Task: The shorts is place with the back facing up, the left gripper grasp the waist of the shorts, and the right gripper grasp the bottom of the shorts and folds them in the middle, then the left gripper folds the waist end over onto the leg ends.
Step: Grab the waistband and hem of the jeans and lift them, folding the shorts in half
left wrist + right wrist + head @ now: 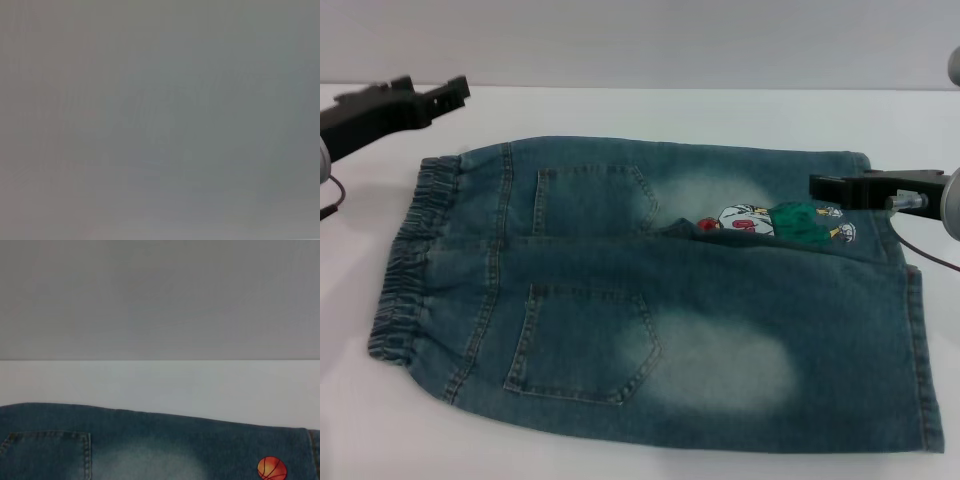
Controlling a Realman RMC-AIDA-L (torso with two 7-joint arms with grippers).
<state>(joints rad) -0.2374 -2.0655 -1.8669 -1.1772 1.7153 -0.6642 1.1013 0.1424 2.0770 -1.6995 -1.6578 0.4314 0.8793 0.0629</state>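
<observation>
While shorts lie flat, right end effector hovers above.

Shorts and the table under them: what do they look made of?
Shorts: looks like blue denim, with faded pale patches, stitched back pockets and a gathered elastic waistband; a printed cartoon graphic shows at the leg split. Table: smooth, matte white surface, probably laminate or painted board; the look leaves that open.

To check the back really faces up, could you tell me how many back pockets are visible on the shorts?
2. One pocket lies on the far leg, the other pocket on the near leg, both towards the waist end of the shorts. None seems hidden.
</observation>
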